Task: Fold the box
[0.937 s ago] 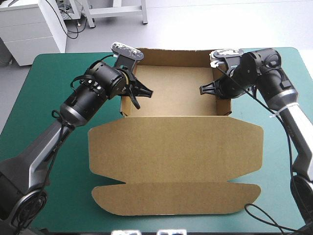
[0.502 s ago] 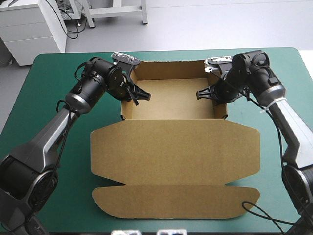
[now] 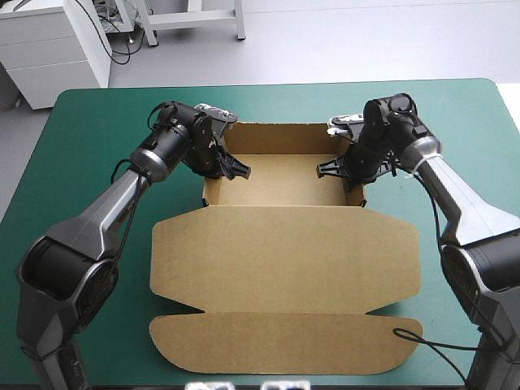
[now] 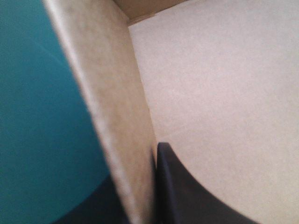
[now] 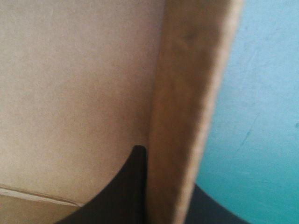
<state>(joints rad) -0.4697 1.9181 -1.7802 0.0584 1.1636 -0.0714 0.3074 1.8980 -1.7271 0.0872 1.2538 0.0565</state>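
The brown box (image 3: pixel 284 175) stands as an open tray at the far middle of the table, with its walls raised. Its lid (image 3: pixel 284 244) lies flat toward the near edge and ends in a long rounded flap (image 3: pixel 284 341). My left gripper (image 3: pixel 230 168) is shut on the tray's left wall (image 4: pixel 112 116), with one black finger (image 4: pixel 187 196) inside the tray and the other outside. My right gripper (image 3: pixel 333 168) is shut on the right wall (image 5: pixel 187 107) in the same way, its inner finger (image 5: pixel 126 186) against the board.
The teal-green cover (image 3: pixel 81 146) shows on both sides of the box. The lid's flap reaches close to the table's near edge. Both arms stretch over the table's side parts toward the tray.
Both grippers have come down with the tray's side walls, still pinching them, and lowered the box. The right wall has shifted a little inward, and the tray looks narrower than earlier.
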